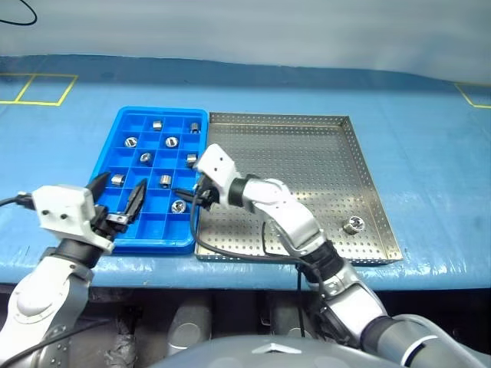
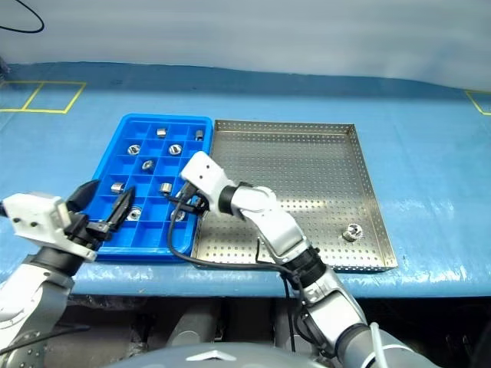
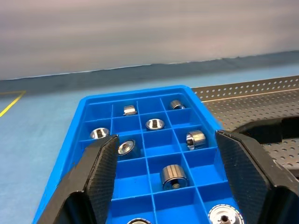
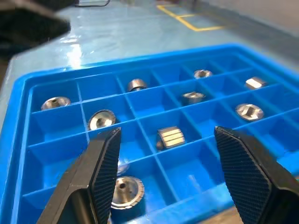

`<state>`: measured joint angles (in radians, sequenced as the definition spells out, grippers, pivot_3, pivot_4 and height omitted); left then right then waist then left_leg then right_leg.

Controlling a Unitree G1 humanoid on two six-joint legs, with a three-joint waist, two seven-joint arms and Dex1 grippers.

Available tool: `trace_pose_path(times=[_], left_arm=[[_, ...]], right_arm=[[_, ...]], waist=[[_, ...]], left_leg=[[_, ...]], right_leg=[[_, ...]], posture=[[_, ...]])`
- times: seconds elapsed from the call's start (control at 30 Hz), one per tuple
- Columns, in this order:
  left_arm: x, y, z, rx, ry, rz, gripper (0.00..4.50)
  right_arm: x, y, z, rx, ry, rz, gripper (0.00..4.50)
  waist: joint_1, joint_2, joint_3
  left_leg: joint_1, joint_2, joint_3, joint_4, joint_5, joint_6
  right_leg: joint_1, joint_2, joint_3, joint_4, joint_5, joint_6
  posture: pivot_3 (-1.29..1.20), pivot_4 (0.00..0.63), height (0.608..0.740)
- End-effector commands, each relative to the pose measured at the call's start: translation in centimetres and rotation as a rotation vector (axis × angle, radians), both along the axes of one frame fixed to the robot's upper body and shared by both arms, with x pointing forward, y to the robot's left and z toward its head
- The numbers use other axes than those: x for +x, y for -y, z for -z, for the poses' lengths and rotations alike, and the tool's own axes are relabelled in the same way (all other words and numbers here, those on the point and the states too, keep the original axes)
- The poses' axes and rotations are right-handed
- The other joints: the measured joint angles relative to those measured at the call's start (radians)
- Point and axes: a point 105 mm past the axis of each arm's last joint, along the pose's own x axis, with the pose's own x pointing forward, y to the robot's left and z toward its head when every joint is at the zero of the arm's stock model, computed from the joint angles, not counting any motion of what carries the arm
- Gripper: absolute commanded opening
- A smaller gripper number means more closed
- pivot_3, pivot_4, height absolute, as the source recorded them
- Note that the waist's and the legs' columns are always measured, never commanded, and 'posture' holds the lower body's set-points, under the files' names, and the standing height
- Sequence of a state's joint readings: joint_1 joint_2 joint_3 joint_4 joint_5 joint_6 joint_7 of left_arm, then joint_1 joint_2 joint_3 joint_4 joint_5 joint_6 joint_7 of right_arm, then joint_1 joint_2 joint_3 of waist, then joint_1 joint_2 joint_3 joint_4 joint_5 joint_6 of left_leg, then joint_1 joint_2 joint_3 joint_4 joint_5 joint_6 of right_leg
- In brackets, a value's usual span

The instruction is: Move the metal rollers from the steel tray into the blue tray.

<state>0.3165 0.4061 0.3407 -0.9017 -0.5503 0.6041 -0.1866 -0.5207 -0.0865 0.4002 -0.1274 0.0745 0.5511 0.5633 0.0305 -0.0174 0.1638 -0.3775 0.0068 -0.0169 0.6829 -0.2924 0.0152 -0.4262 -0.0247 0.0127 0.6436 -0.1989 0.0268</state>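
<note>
Rollers mostly sit in the blue tray [image 1: 107, 157], but one metal roller [image 1: 353, 225] lies near the steel tray's [image 1: 360, 146] front right corner, far right of the right gripper [image 1: 186, 198], spread and empty over the blue tray, nearer than the open-fingered, empty left gripper [image 1: 116, 199].

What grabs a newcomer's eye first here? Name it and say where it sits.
The bright blue tray stands out first, on the blue-covered table left of the steel tray, with shiny metal rollers scattered one to a compartment. Next comes the right gripper, open over the blue tray's near right corner, just above a roller lying there. A lone roller remains near the steel tray's front right corner.
</note>
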Motion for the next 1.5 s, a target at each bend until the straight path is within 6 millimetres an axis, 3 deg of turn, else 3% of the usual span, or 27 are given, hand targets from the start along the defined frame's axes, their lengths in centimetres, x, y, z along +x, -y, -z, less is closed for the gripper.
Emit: trace_pose_path(times=[0.03, 0.1, 0.23, 0.43, 0.8, 1.13, 1.5], left_arm=[[0.9, 2.5, 0.0, -0.015, 0.006, 0.119, 3.61], [1.7, 4.6, 0.4, -0.03, -0.004, 0.212, 3.61], [3.2, 8.3, 1.7, 0.011, -0.038, 0.371, 3.61], [4.2, 11.3, 3.2, 0.016, -0.09, 0.548, 3.61], [4.1, 13.9, 4.1, -0.001, -0.125, 0.706, 3.61], [3.8, 14.6, 4.7, 0.008, -0.14, 0.736, 3.61], [3.6, 14.2, 5.2, 0.011, -0.155, 0.709, 3.61]], right_arm=[[1.9, 6.0, -0.3, -0.059, 0.04, 0.235, 3.34], [2.4, 10.1, 0.6, -0.146, 0.042, 0.377, 3.34], [1.8, 14.7, 2.2, -0.245, -0.005, 0.53, 3.34], [0.2, 17.2, 2.7, -0.264, -0.028, 0.646, 3.34], [-1.9, 21.9, 4.3, -0.295, -0.123, 0.834, 3.34], [-2.1, 21.9, 6.3, -0.229, -0.229, 0.851, 3.34], [-1.9, 20.1, 6.4, -0.161, -0.261, 0.79, 3.34]], waist=[[0.0, 0.0, 0.0], [0.0, 0.0, 0.0], [-0.042, 0.001, 0.0], [-0.119, 0.001, -0.001], [-0.2, 0.001, -0.001], [-0.263, 0.001, -0.001], [-0.27, 0.001, -0.001]], left_leg=[[0.0, 0.0, 0.0, 0.0, 0.0, 0.0], [0.0, -0.001, 0.0, 0.0, 0.0, 0.001], [-0.001, -0.002, 0.004, 0.0, 0.0, 0.002], [0.0, 0.0, 0.008, -0.001, 0.0, 0.003], [-0.001, -0.001, 0.012, 0.002, -0.003, 0.008], [0.0, -0.001, 0.014, 0.002, -0.004, 0.009], [0.001, -0.001, 0.016, 0.002, -0.004, 0.01]], right_leg=[[0.0, 0.0, 0.0, 0.0, 0.0, 0.0], [0.001, -0.001, 0.0, -0.001, 0.0, 0.0], [-0.001, -0.001, 0.002, 0.0, 0.0, 0.001], [-0.003, 0.004, 0.004, 0.001, 0.002, 0.004], [-0.002, 0.001, 0.014, -0.001, 0.002, 0.018], [-0.003, 0.002, 0.018, 0.0, 0.003, 0.02], [-0.003, 0.002, 0.021, 0.0, 0.003, 0.021]], posture=[[0.02, 0.15, 0.74], [-0.02, 0.15, 0.74], [-0.12, 0.15, 0.74], [-0.23, 0.15, 0.74], [-0.32, 0.15, 0.74], [-0.32, 0.15, 0.74], [-0.29, 0.15, 0.74]])
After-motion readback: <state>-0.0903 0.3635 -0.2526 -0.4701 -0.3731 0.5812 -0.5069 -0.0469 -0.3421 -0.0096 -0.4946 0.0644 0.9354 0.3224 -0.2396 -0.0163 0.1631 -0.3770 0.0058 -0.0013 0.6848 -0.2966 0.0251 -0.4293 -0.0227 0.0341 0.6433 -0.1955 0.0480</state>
